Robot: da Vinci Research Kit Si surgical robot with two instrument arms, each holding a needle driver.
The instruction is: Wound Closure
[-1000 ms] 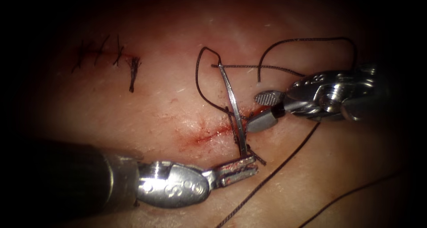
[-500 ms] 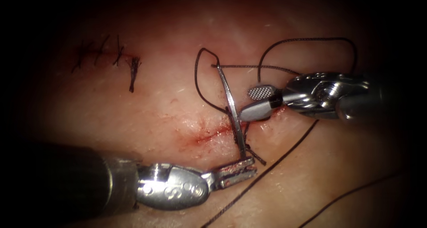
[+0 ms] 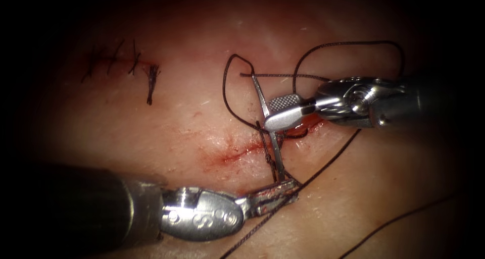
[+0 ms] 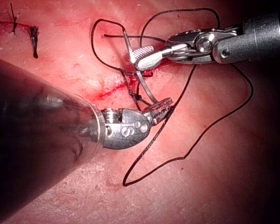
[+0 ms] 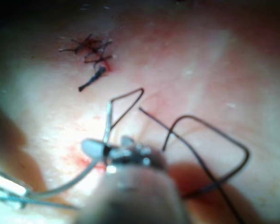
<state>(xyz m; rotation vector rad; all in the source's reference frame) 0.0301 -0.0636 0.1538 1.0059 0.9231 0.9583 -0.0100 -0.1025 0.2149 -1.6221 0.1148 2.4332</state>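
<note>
The left tool [image 3: 275, 192], low in the frame, was clamped on the needle [image 3: 268, 118] near its tip end. The right tool [image 3: 275, 112], jaws apart, straddled its upper shaft, free of the tissue [image 3: 166, 117]. Thin, stiff, slippery steel probably wants a mid-curve grip.

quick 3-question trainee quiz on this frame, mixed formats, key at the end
1. True or false: the left tool holds the needle near one end.
2. The right tool has its jaws: A) shut on the thread B) open around the needle C) shut on the tissue.
3. Fill in: older stitches lie to the ____ of the open cut.

Key: 1 true; 2 B; 3 left.
</note>
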